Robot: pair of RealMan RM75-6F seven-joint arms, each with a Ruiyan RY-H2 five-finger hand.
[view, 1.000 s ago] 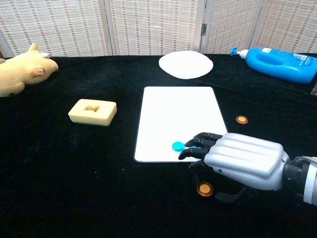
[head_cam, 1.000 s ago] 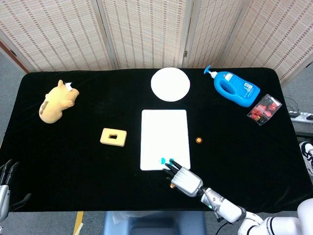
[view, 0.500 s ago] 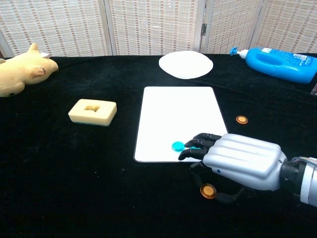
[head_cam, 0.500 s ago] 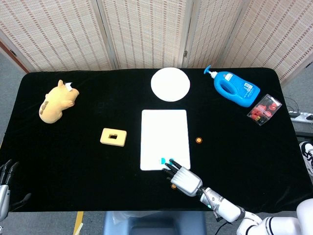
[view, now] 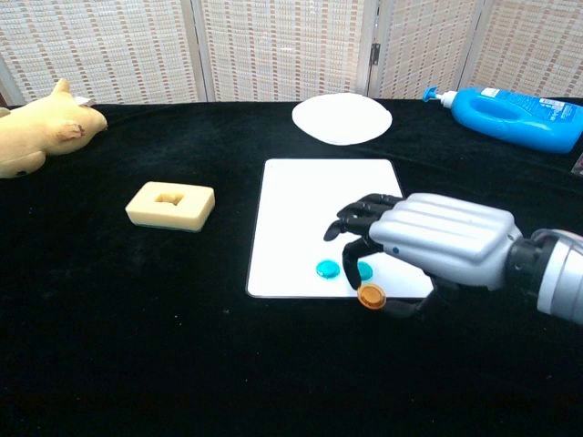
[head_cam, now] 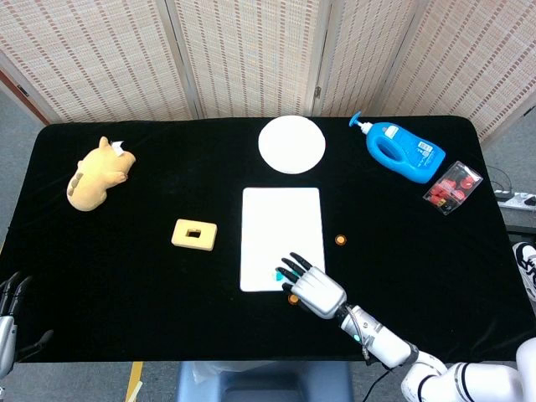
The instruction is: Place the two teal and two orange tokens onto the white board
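Hand [view: 428,248] on the right pinches an orange token [view: 371,295] over the white board's [view: 310,209] near edge.

Right hand [view: 444,250] over near right corner of board [view: 310,205], on table [view: 137,319]. Token [view: 372,296] pinched at fingers [view: 357,218], at board's near edge. Two tokens [view: 328,269] on board, directly below fingers. Fourth token [head_cam: 340,239] on table, right of fingers, well apart. Foam block [view: 170,204] far left of fingers. Plate [view: 342,117] beyond fingers, behind board. Bottle [view: 510,114] beyond and right.
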